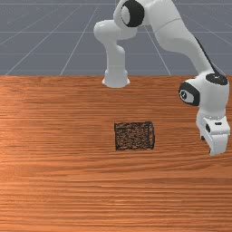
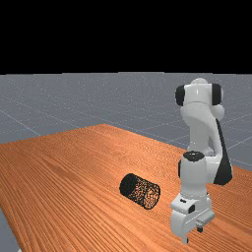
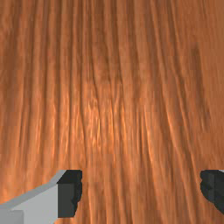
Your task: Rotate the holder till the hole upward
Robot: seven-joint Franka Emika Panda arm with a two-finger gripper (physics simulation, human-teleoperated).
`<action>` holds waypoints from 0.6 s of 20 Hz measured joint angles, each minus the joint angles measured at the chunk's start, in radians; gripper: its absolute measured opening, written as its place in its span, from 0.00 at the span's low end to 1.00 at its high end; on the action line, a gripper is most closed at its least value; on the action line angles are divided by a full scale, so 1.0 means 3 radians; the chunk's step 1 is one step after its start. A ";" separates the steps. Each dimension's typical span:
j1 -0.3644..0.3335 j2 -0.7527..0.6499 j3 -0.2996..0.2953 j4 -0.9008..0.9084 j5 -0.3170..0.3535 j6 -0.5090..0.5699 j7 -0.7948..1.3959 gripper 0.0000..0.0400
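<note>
Front cam: faces my arm (image 1: 170, 27) from across the table (image 1: 59, 181), tilted down, mid-range. Far cam: farther off, set toward the front view's right side, shallower angle, horizon in frame. Both share arm, holder (image 1: 134, 136) and table. Wrist cam: rides my gripper (image 2: 192, 235), nearest the wood, looking down past the fingers (image 3: 70, 192).

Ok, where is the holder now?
The holder lies on its side on the table, to the far view's left of the gripper, not touching it.

Downward-facing end effector (image 2: 193, 235) at the far view's right, fingers (image 3: 70, 193) (black-tipped) wide apart
</note>
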 joint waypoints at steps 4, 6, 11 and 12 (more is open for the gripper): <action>0.0321 -0.0115 -0.0297 -0.0124 -0.0252 -0.0227 0.0360 1.00; 0.0238 -0.0116 -0.0185 -0.0219 -0.0156 -0.0014 0.0256 1.00; 0.0641 0.0210 -0.0581 0.0379 -0.0479 -0.0567 0.0591 1.00; 0.0705 0.0264 -0.0640 0.0492 -0.0531 -0.0695 0.0636 1.00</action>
